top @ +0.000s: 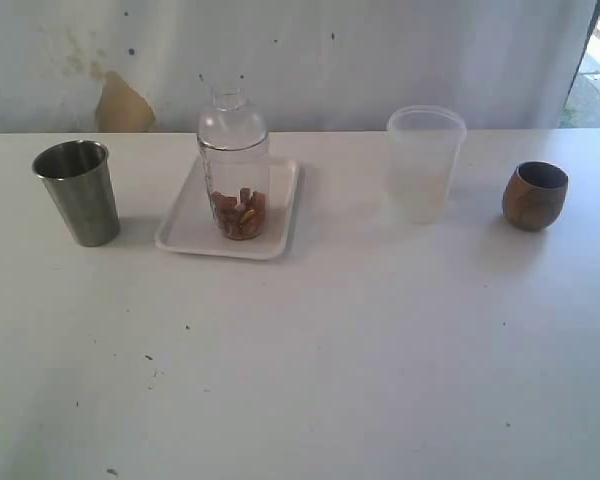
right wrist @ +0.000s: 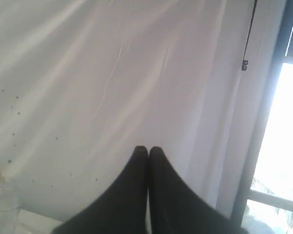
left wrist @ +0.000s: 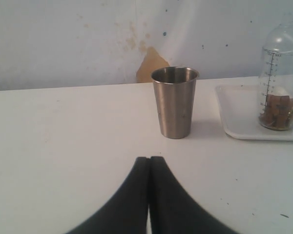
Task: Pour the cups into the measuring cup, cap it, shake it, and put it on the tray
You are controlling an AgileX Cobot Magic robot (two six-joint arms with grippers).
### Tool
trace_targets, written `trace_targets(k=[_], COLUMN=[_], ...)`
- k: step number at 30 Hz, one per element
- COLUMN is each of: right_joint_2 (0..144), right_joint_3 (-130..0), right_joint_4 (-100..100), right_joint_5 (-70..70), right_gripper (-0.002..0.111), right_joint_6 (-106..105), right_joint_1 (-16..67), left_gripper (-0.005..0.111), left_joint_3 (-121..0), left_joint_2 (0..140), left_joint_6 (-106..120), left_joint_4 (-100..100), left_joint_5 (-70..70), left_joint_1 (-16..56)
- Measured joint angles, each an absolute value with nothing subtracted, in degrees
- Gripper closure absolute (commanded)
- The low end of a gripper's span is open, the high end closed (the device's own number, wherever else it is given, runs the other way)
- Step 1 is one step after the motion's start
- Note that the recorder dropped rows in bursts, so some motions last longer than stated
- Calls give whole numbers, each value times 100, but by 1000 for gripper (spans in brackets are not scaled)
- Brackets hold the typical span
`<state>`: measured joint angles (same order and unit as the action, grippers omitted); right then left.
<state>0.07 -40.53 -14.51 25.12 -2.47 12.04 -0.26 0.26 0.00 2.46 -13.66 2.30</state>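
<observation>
Already capped, the measuring cup stands upright on the tray, and neither gripper holds it.
Its clear dome lid sits on top, a small heap of brown and orange pieces lies at its bottom, and in the left wrist view faint graduation marks run up its side. The white tray lies on the white table, toward the back left. The steel tumbler stands upright just left of the tray, not touching it. The frosted plastic container stands to the tray's right, and the wooden cup stands farther right, well apart. The left gripper has its two black fingers pressed together on nothing, low over the table and facing the steel tumbler. The right gripper is likewise clenched and empty, aimed at a white wall beside a bright window.
</observation>
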Motion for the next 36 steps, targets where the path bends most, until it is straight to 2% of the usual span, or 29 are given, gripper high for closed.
trace_targets(k=[9,13,28,36], right_joint_2=[18,29,29,29], right_joint_3=[-2826,-2241,-113,-37], right_joint_4=[164,396,434,434], right_joint_5=[697,298,728,1764], right_gripper=[108,108,108,108], right_joint_6=[-862,-959,-959,-959], right_joint_1=[22,-289,-501,-501], left_gripper=[107,107,107,107], left_joint_3=[-26,-26,-26,-26], left_joint_2=[26,26,26,26], left_joint_6=[0,0,0,0], left_joint_4=[246,246,235,235], left_joint_5=[-1366,-1366,-1366,-1366], left_joint_1=[230,230,230,230])
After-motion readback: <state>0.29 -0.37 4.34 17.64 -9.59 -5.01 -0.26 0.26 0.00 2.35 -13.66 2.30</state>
